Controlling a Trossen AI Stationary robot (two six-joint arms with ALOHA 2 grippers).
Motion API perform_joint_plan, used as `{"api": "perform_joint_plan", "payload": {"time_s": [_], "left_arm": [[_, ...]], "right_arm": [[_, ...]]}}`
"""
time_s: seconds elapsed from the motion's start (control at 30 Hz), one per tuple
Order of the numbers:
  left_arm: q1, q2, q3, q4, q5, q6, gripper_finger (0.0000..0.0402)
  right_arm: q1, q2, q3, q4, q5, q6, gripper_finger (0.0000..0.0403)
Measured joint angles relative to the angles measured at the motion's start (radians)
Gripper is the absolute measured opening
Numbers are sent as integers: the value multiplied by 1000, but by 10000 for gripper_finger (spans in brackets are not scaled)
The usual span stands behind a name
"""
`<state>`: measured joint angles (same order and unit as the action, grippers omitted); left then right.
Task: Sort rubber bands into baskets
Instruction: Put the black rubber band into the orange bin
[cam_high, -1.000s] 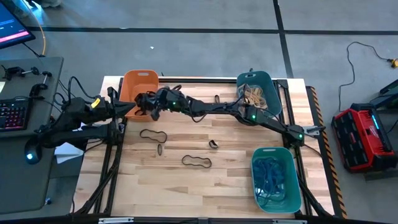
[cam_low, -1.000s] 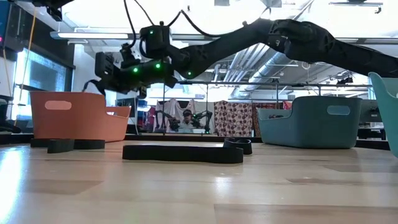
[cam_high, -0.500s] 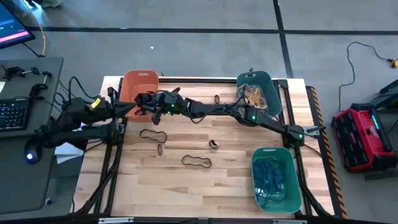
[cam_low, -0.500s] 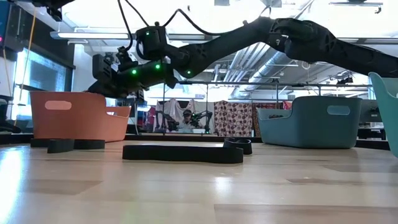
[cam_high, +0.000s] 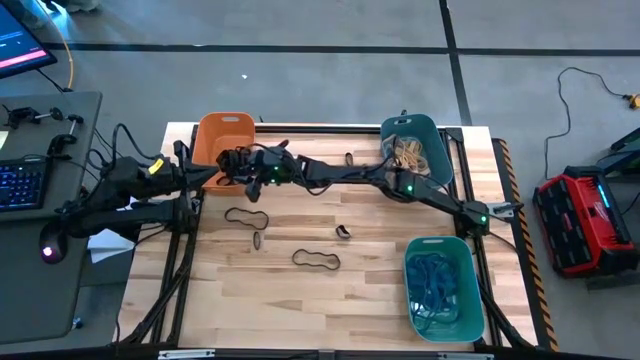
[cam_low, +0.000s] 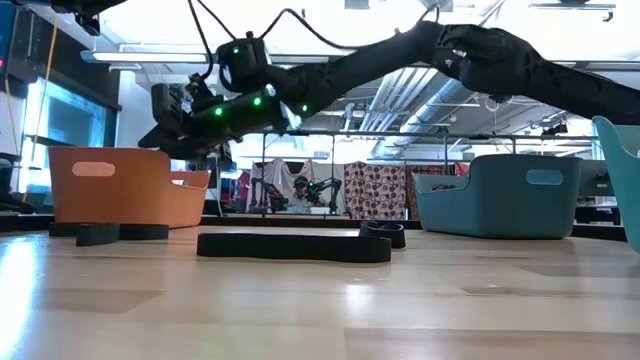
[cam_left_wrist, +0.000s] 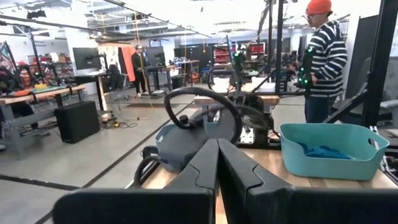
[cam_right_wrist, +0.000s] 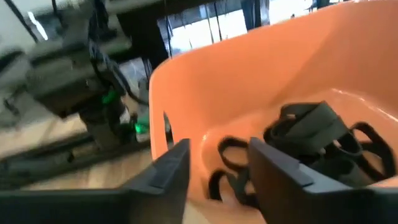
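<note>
Across the wooden table stood three baskets: the orange basket at the far left corner, the dark teal basket at the far right holding tan rubber bands, and the lighter green basket at the near right holding blue rubber bands.

The right arm reached from the table's right side across to the orange basket, and the right gripper hung at that basket's near rim. In the right wrist view its two fingers were spread apart with nothing between them, pointing into the tub, where a heap of black rubber bands lay on the floor.

The left arm waited at the table's left edge. The left gripper had its fingers pressed together and held nothing.

Five black rubber bands lay loose on the bare wood: a long wavy one nearest the orange basket, a second long one toward the middle, a small loop between them, another small loop further right, and a small one at the back near the dark teal basket.
</note>
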<state>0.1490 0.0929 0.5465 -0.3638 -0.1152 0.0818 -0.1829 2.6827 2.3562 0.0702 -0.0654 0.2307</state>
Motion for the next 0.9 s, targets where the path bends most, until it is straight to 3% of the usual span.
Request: {"api": "perform_joint_plan", "payload": {"time_s": [0.23,0.47,0.9], "left_arm": [[0,0,0,-4,1,-1,0],[0,0,0,-5,2,-1,0],[0,0,0,-9,5,-1,0]], "right_arm": [[9,-73,0,-195,5,-165,13],[49,-132,0,-375,42,-285,3],[123,-142,-16,-476,74,-352,0]]}}
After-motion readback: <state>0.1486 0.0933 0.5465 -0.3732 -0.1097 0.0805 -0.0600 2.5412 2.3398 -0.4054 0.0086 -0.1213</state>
